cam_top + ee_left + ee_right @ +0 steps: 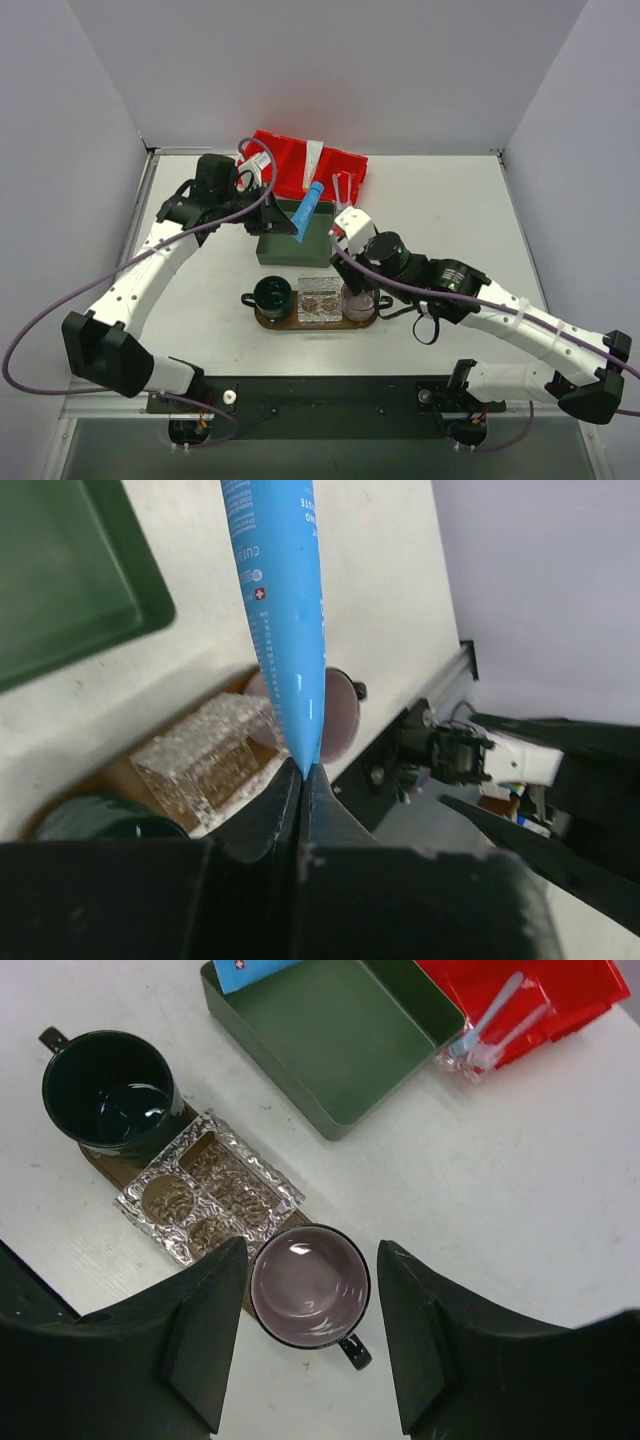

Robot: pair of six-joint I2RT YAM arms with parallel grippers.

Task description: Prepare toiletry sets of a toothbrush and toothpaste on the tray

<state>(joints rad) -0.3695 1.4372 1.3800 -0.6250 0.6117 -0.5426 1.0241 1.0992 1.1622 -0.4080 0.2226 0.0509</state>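
Left pincer [303, 772] tight on blue tube [280, 600]; right pincer [310, 1260] wide, seemingly above mug [308, 1300].

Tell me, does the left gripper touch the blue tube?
Touching. The left wrist view shows the left gripper shut on the flat end of the blue tube, with no gap.

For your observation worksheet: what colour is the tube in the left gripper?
Bright blue tube with white print; shows best in the left wrist view.
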